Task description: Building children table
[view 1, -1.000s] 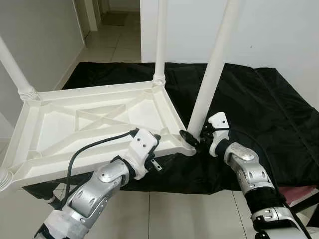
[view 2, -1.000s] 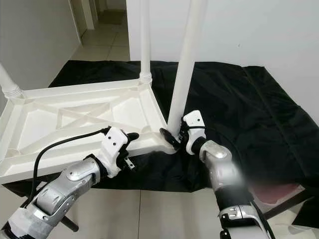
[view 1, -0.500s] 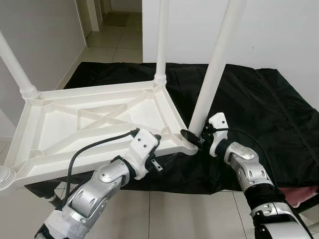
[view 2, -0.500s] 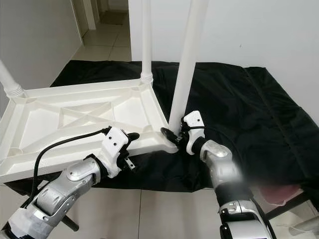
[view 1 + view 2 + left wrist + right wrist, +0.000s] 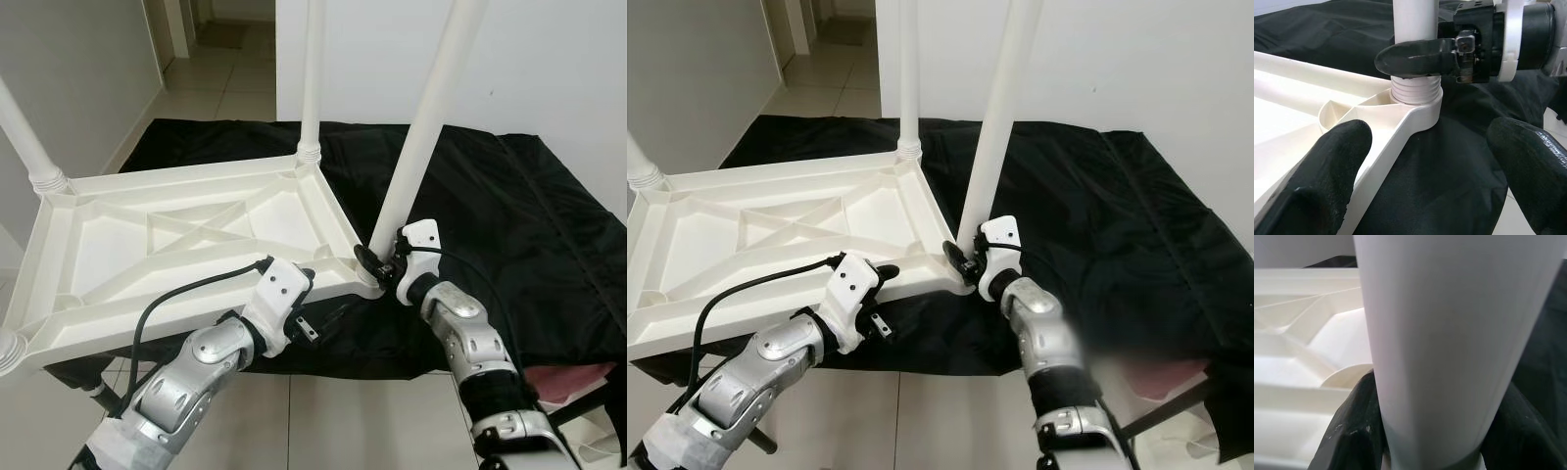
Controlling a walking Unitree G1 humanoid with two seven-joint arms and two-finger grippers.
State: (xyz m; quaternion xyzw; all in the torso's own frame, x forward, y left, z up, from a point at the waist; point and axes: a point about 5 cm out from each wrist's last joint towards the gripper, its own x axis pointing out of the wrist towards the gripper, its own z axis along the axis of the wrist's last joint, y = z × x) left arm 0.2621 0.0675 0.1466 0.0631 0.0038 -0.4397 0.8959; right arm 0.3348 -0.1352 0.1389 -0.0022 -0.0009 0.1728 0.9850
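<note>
A white plastic children's table [image 5: 186, 235] lies upside down on a black cloth, its legs pointing up. My right gripper [image 5: 377, 264] is shut on the near-right leg [image 5: 421, 137] just above its ribbed socket [image 5: 1415, 93]. In the right wrist view the leg [image 5: 1449, 333] stands between the black fingers [image 5: 1352, 431]. My left gripper [image 5: 1430, 176] is open; its fingers [image 5: 1327, 166] straddle the table's near rim close to that corner. In the eye views the left wrist [image 5: 279, 299] sits below the rim.
Another leg [image 5: 313, 78] rises at the far corner and one [image 5: 24, 137] at the left. The black cloth [image 5: 509, 215] spreads to the right. A white wall stands behind, with a tiled corridor [image 5: 225, 78] at the back left. Something pink [image 5: 588, 377] lies at the bottom right.
My right wrist has turned a little in place, still shut on the leg. The left gripper has stayed by the rim. The view has shifted slightly.
</note>
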